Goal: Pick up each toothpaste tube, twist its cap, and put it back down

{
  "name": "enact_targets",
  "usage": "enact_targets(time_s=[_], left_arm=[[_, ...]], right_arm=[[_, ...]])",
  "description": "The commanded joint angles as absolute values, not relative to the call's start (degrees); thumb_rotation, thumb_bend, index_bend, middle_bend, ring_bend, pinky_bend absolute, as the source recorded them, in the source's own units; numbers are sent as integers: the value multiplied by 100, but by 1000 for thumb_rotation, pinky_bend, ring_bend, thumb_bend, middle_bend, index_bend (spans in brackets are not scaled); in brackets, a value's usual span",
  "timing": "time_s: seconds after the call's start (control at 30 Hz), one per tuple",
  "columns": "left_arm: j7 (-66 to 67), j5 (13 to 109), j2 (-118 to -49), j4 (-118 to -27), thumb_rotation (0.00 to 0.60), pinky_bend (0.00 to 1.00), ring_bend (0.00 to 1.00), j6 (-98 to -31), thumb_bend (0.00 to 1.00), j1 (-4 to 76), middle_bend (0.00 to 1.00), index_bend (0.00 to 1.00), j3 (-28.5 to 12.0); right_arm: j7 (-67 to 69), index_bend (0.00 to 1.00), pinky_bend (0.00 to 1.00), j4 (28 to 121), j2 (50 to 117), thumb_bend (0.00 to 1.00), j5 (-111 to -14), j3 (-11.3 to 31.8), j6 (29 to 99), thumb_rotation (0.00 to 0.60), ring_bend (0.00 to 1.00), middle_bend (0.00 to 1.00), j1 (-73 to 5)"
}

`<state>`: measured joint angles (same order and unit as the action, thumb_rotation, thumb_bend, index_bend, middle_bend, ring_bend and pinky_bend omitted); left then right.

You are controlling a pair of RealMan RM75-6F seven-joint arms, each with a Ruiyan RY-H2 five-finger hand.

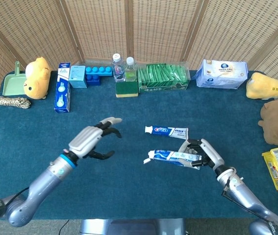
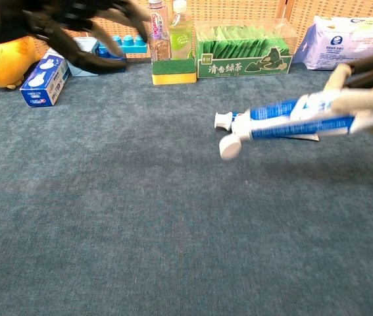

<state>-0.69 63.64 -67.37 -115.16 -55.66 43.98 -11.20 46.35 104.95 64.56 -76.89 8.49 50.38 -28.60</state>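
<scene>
The right hand (image 1: 202,152) grips a blue-and-white toothpaste tube with a white cap (image 1: 169,156) by its tail end. In the chest view the tube is off the dark blue cloth-covered table (image 1: 129,196), cap end tilted slightly down and pointing left. A second blue-and-white toothpaste tube (image 1: 166,131) lies flat on the table just beyond the held one, cap to the left. The left hand (image 1: 93,140) hangs well to the left of both tubes, fingers spread and curved, holding nothing. Along the far edge stand a green box of packets (image 1: 162,78), two clear plastic bottles (image 1: 123,67) and a yellow plush toy (image 1: 37,77).
</scene>
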Motion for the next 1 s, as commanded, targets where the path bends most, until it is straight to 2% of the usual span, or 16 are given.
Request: enact_targets(time_s=[0.03,0.2,0.47,0.57,0.63,0.77,0.87,1.0], left_arm=[[-202,6536,-6411,-11625,600,229,60,-5821,292,4072,104,328,-968],[-365,6727,-5981,-11711,600,229,60,-6147,293,3604,105,327,-757],[-624,6874,-5596,-11769,600,224,60,-6526,293,3063,106,328,-581],[-696,6902,-5501,-11796,600,221,59,-6639,293,2876,106,327,-509],[-720,6926,-5469,-11802,600,219,59,-6681,293,2784,106,326,-480],[-694,6951,-5451,-11823,600,217,58,-6750,293,2659,105,321,-456],[-620,6949,-5468,-11830,600,216,58,-6807,293,2589,105,318,-460],[-563,6935,-5484,-11851,600,215,58,-6881,293,2509,105,317,-480]], right_arm=[[4495,803,578,10339,6545,508,-7863,697,5014,600,569,653,-2828],[4424,729,490,10056,6693,479,-7985,550,5074,600,507,597,-2756],[4533,578,280,9625,6793,435,-8260,378,5147,600,369,485,-2698],[4565,520,248,9528,6750,429,-8410,302,5253,597,314,448,-2647],[4557,481,239,9469,6725,429,-8508,251,5324,576,287,422,-2620],[4610,387,226,9406,6675,418,-8607,181,5396,486,236,367,-2594],[4666,333,220,9367,6645,411,-8670,150,5432,449,204,336,-2597],[4753,316,218,9331,6601,407,-8702,150,5548,424,192,324,-2571]])
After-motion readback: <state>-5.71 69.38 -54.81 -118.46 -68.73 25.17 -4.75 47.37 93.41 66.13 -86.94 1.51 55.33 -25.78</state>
